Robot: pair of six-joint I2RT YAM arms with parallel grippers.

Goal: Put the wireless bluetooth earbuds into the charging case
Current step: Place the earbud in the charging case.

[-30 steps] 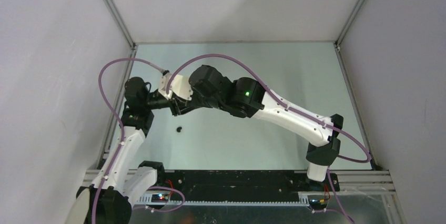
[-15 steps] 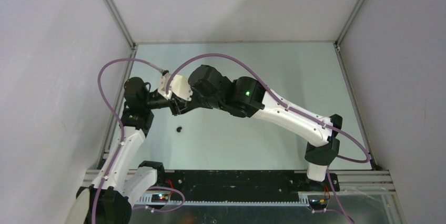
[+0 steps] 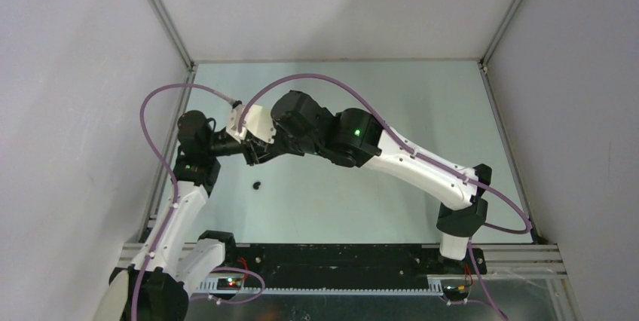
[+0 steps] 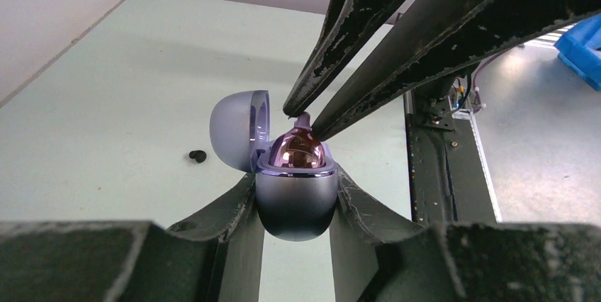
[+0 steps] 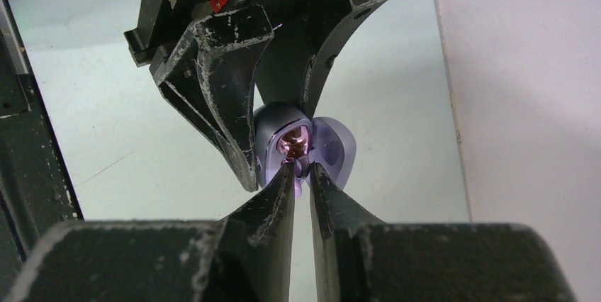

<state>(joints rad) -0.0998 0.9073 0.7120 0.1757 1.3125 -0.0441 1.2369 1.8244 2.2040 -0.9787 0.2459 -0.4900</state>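
Although a second has passed, almost nothing shifts: the right arm nudges a hair, and the black earbud (image 3: 258,184) lies where it lay on the bench (image 3: 422,102). Noted: the left end effector (image 4: 294,183) clamps the charging case (image 4: 294,206), lid (image 4: 237,128) swung open. Noted: the right end effector (image 5: 301,174) is narrow, tips flanking a lilac earbud (image 4: 304,119) at the case mouth. Pinched or loose, cannot tell. Both meet near the bench's left edge, with open room rightward and beyond.

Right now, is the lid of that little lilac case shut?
No, the charging case held in the left gripper has its lid swung open to one side.
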